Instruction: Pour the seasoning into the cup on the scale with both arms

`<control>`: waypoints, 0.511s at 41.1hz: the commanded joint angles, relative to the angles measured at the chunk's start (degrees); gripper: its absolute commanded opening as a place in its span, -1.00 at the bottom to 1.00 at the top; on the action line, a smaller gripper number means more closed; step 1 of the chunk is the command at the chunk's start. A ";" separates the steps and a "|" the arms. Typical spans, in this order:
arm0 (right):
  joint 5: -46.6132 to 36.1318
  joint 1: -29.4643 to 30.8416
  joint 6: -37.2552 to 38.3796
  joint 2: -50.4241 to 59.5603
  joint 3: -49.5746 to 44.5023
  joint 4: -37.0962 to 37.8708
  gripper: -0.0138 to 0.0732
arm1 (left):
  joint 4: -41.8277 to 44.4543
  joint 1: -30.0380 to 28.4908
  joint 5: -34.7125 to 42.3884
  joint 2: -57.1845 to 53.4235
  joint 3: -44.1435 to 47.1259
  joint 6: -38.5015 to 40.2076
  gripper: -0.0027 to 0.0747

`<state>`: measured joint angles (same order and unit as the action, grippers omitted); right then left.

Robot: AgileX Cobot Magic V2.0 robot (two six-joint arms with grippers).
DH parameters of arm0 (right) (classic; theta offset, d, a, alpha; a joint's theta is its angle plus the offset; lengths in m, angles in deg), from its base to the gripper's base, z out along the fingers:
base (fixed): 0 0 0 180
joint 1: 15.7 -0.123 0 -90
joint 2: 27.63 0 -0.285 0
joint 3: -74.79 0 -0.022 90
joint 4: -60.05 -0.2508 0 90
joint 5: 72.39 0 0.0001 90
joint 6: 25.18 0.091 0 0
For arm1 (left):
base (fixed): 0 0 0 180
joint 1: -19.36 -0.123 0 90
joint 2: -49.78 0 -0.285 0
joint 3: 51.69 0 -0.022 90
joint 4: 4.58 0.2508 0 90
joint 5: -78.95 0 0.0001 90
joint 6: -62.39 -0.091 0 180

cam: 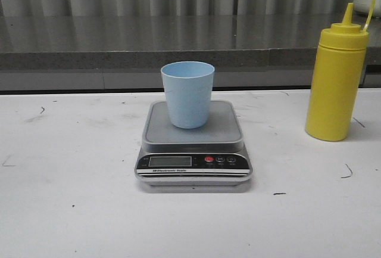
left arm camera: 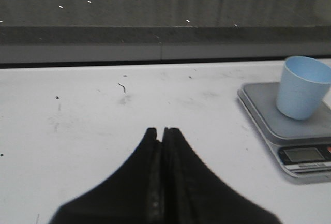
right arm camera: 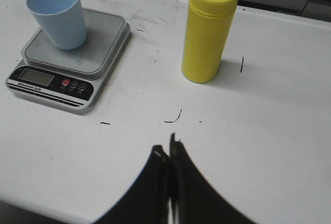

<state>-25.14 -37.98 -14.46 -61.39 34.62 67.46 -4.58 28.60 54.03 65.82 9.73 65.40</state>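
Observation:
The pale-blue cup (cam: 188, 93) stands upright on the steel platform of the silver scale (cam: 193, 142) at the table's middle. The yellow seasoning bottle (cam: 336, 79) stands upright at the right, apart from the scale, its cap strap sticking up. Neither arm shows in the front view. My left gripper (left arm camera: 162, 130) is shut and empty above bare table, with the cup (left arm camera: 302, 87) and scale (left arm camera: 289, 125) well off to one side. My right gripper (right arm camera: 168, 146) is shut and empty, short of the bottle (right arm camera: 208, 30), with the scale (right arm camera: 72, 61) and cup (right arm camera: 57, 14) further off.
A grey ledge (cam: 149, 43) runs along the table's back edge with a ribbed grey wall behind it. The white tabletop (cam: 71, 168) bears a few small black marks.

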 commanded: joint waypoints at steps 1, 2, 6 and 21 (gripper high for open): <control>-3.65 0.24 -0.84 -0.25 1.39 1.09 -0.84 | 0.00 -2.66 11.09 -3.73 3.99 0.52 -0.98; -3.65 0.24 -0.84 -0.25 1.39 1.09 -0.84 | 0.00 -3.04 12.04 -4.67 5.11 0.52 -0.98; -3.65 0.24 -0.84 -0.25 1.39 1.09 -0.84 | 0.00 -4.27 17.42 -8.02 9.93 0.52 -0.98; -3.72 0.24 -0.84 -0.25 1.39 1.09 -0.84 | 0.00 -4.66 27.92 -9.65 17.47 0.52 -0.98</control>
<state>-25.14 -37.98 -14.46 -61.39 34.62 67.46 -4.58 24.04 76.89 57.22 25.81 65.40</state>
